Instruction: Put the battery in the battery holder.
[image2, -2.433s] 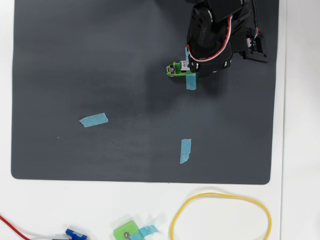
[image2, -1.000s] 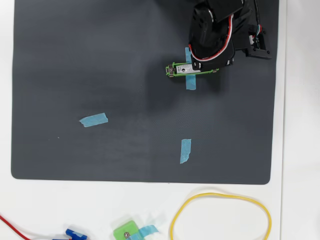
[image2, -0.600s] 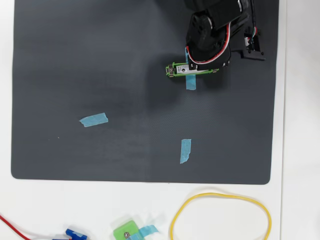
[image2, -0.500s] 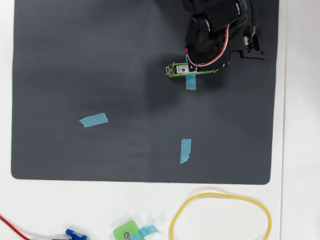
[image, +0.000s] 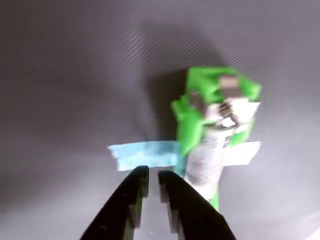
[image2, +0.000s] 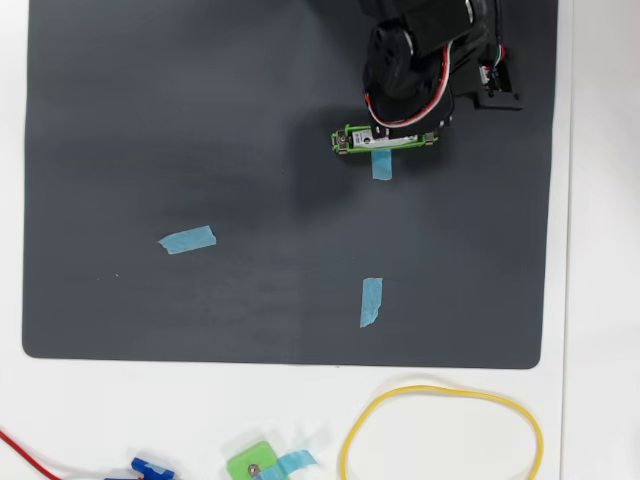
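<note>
On my feed the mat (image2: 200, 150) read as dark grey and matt, with a fine woven-looking grain in the wrist view — rubbery rather than cloth, as far as I could tell. The battery holder (image2: 385, 141) was bright green plastic, smooth, with dull metal screws at its ends. The battery (image: 207, 162) looked pale and silvery, blurred. The tape strip (image: 142, 154) was thin blue paper-like stuff, matt. The tool (image: 150, 186) showed black plastic fingers with a slight sheen. The worktop (image2: 600, 300) was plain white — smooth.
</note>
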